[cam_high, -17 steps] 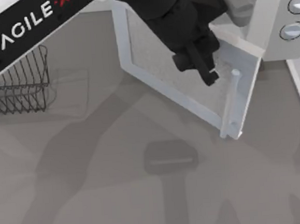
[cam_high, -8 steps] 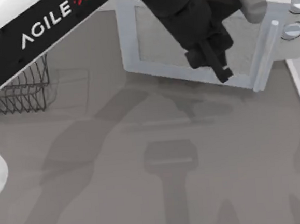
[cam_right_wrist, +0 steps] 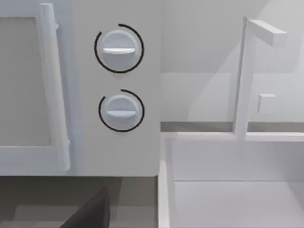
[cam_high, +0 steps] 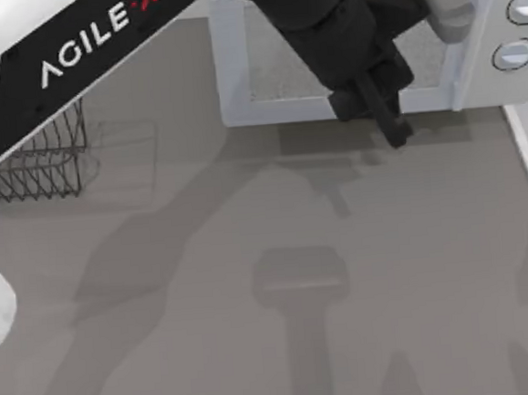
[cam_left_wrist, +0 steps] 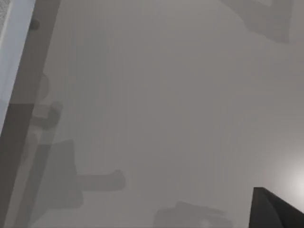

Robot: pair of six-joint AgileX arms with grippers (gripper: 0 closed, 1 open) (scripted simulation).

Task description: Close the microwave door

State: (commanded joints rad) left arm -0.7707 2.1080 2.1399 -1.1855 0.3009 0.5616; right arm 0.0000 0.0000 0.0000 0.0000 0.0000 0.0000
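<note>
Here, the microwave door (cam_high: pixel 345 63) sits flush against the microwave (cam_high: pixel 506 14) at the table's (cam_high: pixel 252 281) far edge. The left tool (cam_high: pixel 388 125) hangs just before it; finger state undeterminable.

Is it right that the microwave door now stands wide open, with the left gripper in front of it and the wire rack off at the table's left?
Not quite: the microwave door is shut or nearly so, as the top view shows. The left gripper is in front of it, and the wire rack is at the left.
</note>
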